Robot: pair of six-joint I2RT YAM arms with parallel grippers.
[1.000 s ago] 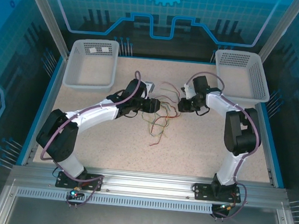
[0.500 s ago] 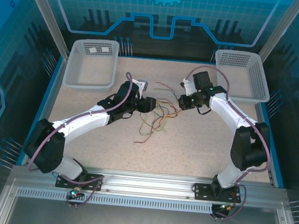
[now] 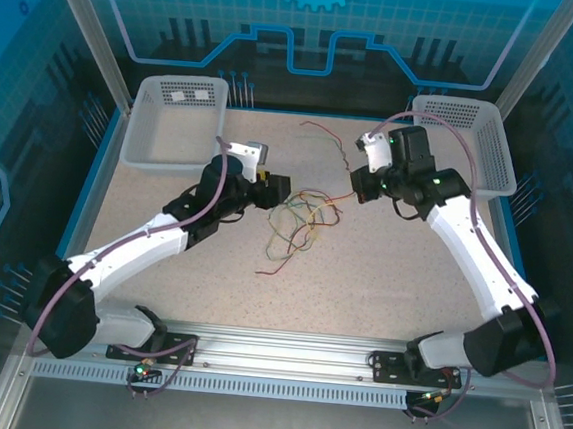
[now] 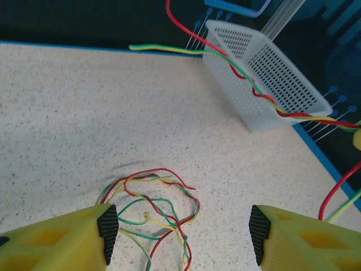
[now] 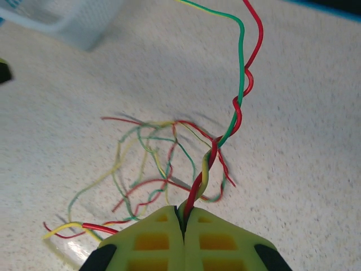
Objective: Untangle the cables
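Note:
The cables point(image 3: 296, 220) are thin red, yellow and green wires lying in a loose tangle at the table's centre. My right gripper point(image 3: 355, 186) hangs at the tangle's right end, shut on a twisted bundle of red, yellow and green strands point(image 5: 210, 164) that rise from its closed tips point(image 5: 183, 217). One free end point(image 3: 319, 132) trails toward the back. My left gripper point(image 3: 281, 187) stands open just left of the tangle. Between its spread yellow fingers point(image 4: 183, 234) the wire loops point(image 4: 152, 203) rest on the table, gripped by nothing. Raised twisted strands point(image 4: 248, 84) cross the left wrist view.
A white mesh basket point(image 3: 174, 124) stands at the back left and a second one point(image 3: 464, 140) at the back right, close behind the right wrist. Blue rails edge the speckled table point(image 3: 381, 283). Loose wire ends reach toward the front point(image 3: 267, 270).
The right gripper has closed on the strands and moved up and back to the right, pulling them taut. The left arm has stretched out leftward and its jaws have widened slightly.

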